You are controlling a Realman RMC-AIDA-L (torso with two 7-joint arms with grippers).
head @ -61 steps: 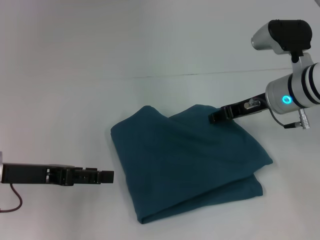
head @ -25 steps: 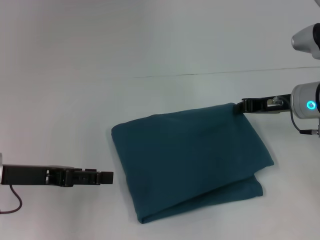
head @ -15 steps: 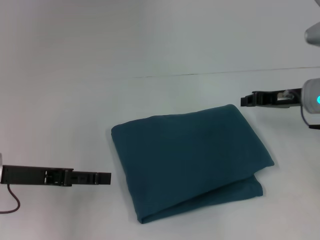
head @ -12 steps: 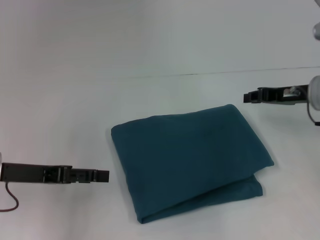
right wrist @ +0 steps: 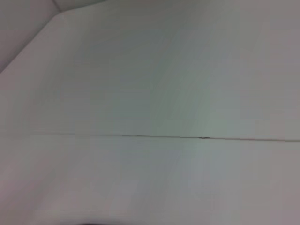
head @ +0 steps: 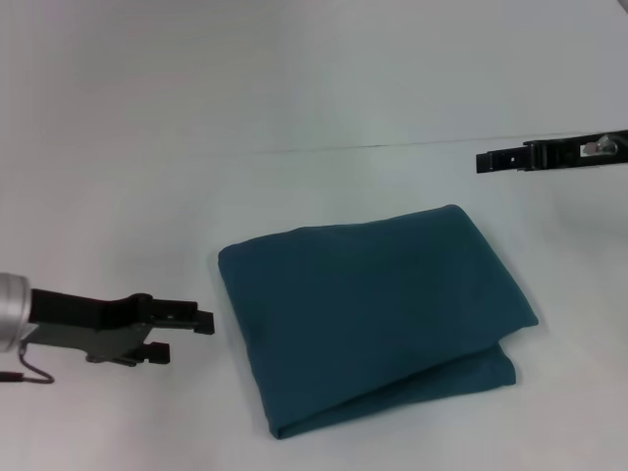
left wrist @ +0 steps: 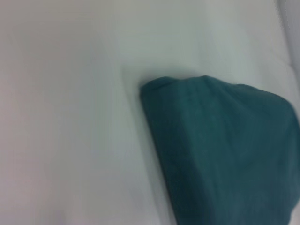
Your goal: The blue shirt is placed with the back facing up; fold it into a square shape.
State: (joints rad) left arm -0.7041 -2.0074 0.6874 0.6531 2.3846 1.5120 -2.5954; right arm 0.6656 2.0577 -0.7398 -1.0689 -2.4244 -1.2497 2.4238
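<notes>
The blue shirt [head: 373, 319] lies folded into a rough square, flat on the white table in the middle of the head view, with a second layer showing along its near right edge. It also shows in the left wrist view [left wrist: 220, 150]. My left gripper [head: 186, 336] is low at the left, a short way from the shirt's left edge, open and empty. My right gripper [head: 483, 162] is raised at the far right, beyond the shirt's far right corner and clear of it, holding nothing.
The white table [head: 118, 196] carries a thin dark seam line [head: 392, 145] behind the shirt. The seam line also shows in the right wrist view [right wrist: 187, 137], which holds nothing else.
My right gripper laid the shirt's far right corner down flat, let go of it and moved up and away to the right. My left gripper has turned, and its two fingers now show apart.
</notes>
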